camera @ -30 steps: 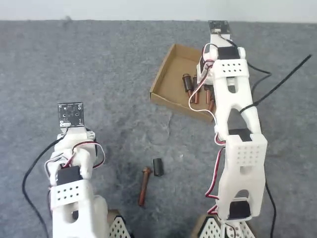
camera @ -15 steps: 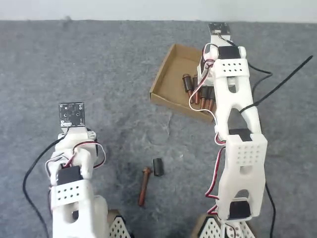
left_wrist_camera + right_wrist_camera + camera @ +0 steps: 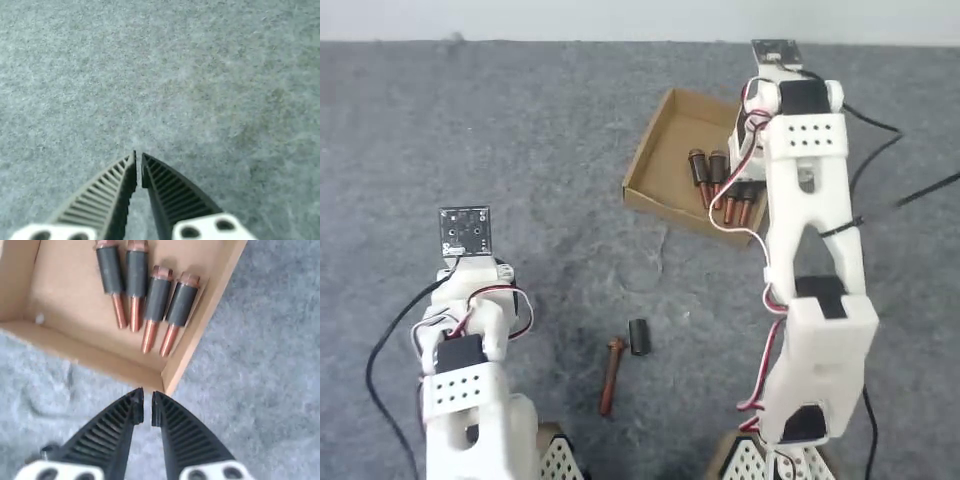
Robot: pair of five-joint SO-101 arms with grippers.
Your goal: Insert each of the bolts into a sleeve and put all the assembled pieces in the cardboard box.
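The cardboard box (image 3: pixel 660 160) lies at the back middle of the grey mat, with several bolts in black sleeves (image 3: pixel 708 170) lying side by side inside it. In the right wrist view those assembled pieces (image 3: pixel 150 292) rest against the box wall (image 3: pixel 90 357). My right gripper (image 3: pixel 144 407) hangs shut and empty above the box's near corner. A loose copper bolt (image 3: pixel 610 375) and a short black sleeve (image 3: pixel 639 336) lie close together at the front middle, apart from both arms. My left gripper (image 3: pixel 138 165) is shut over bare mat at the front left.
The right arm (image 3: pixel 810 230) stretches along the right side up to the box. The left arm (image 3: pixel 465 340) stands folded at the front left. Grey carpet-like mat (image 3: pixel 520 130) covers the table around them.
The right arm has drawn back and to the right from over the box, so the assembled pieces now lie only partly covered. The left arm, loose bolt and sleeve have not moved.
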